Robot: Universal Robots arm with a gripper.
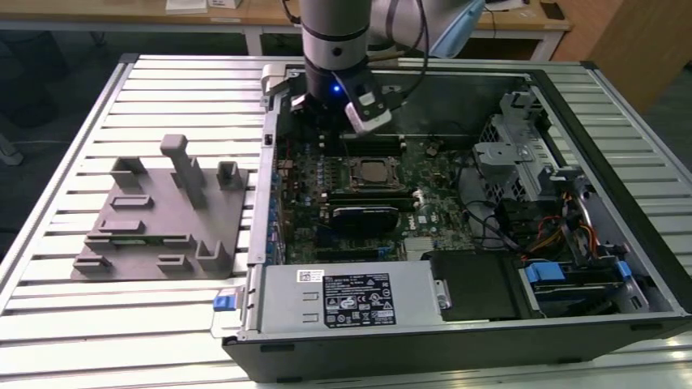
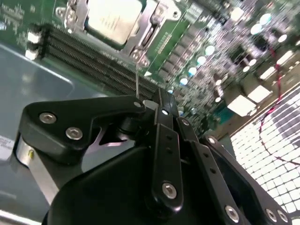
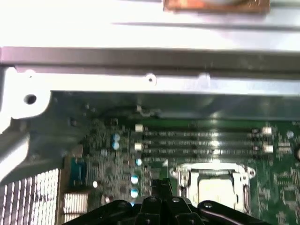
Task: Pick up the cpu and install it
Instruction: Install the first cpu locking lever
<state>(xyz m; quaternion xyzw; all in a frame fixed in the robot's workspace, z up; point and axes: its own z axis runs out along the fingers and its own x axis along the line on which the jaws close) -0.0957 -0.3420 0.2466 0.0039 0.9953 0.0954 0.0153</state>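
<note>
The cpu (image 1: pixel 373 171) lies flat in the metal-framed socket (image 1: pixel 373 160) on the green motherboard inside the open computer case. Its silvery top also shows in both wrist views (image 2: pixel 115 16) (image 3: pixel 216 187). My gripper (image 1: pixel 322 113) hangs over the motherboard, toward the exterior view's left of the socket and a short way above the board. Its black fingers (image 2: pixel 161 108) meet at the tips, shut with nothing between them. In the first wrist view the gripper (image 3: pixel 159 185) is beside the socket, apart from the cpu.
A grey fixture (image 1: pixel 162 219) with upright posts stands on the slatted table at the exterior view's left of the case. A power supply with a printed label (image 1: pixel 346 296) fills the case's near side. Drive cages and cables (image 1: pixel 552 203) crowd the exterior view's right. Memory slots (image 3: pixel 201 140) run beside the socket.
</note>
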